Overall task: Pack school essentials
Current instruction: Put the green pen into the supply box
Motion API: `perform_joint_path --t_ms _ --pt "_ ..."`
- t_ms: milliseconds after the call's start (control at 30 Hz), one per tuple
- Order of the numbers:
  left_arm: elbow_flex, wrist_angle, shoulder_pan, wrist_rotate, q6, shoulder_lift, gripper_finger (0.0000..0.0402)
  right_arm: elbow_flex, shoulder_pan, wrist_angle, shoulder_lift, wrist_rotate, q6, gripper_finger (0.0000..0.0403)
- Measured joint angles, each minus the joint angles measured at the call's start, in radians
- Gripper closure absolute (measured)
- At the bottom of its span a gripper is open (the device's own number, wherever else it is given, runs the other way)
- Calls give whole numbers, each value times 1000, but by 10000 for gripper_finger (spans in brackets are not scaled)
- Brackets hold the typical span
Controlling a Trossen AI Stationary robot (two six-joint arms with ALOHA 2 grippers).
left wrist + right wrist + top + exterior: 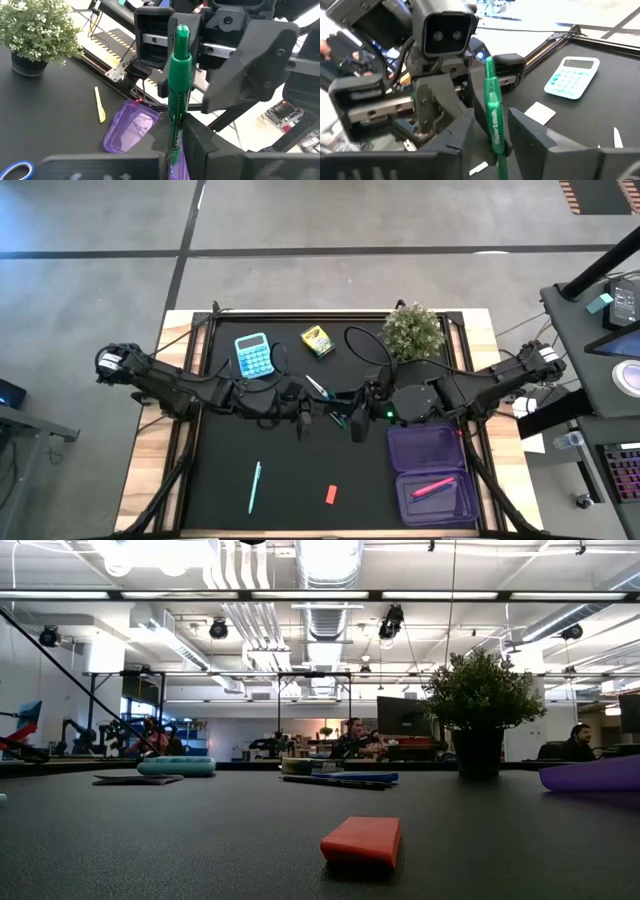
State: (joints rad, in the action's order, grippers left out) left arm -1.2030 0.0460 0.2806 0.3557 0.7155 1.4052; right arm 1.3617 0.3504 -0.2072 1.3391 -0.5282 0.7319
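Black matting covers the table (215, 480), with an open workshop behind it. Take the purple case (432, 475) as the landmark: it lies open at the near right corner with a pink pen (432, 487) already inside, and the potted plant (412, 330) stands well beyond it at the far edge. Just beside the case's far left corner the two arms meet above the mat, and a green marker (179, 85) stands upright between them. The left gripper (175, 145) pinches its lower barrel between pressed-together fingers; the right gripper (490, 140) also has a finger on either side of the marker and seems to grip it, so this looks like a hand-over caught with both arms holding. Left of the case lie the orange eraser (331, 495) and, farther out, a teal pen (255, 486). Beyond them, well apart from the case, sit the yellow crayon box (317, 340) and a teal calculator (253, 356). The marker should handle as light, stiff and smooth plastic, apt to swivel in a pinch. A grip at mid-barrel, clear of the other fingers, would keep it from tipping before it goes down lengthwise into the case.
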Motion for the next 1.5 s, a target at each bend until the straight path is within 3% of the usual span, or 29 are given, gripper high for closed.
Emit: perform_joint_path --t_ms 267,400,733,867,1100,1500 --pt "0 -1 0 0 0 0 393 41 3 -199 -60 62 -3 237" --pt "0 -1 -1 0 0 0 393 31 11 -274 -52 67 59 233" --pt "1 -1 -19 -7 5 0 393 27 2 -258 45 113 79 233" --pt "1 -4 -19 -8 4 0 393 27 -6 -253 69 111 79 260" --pt "1 -2 -20 -7 8 1 392 27 -6 -240 74 112 56 376" --pt "1 -4 -19 -25 36 1 339 27 -7 -243 57 109 72 379"
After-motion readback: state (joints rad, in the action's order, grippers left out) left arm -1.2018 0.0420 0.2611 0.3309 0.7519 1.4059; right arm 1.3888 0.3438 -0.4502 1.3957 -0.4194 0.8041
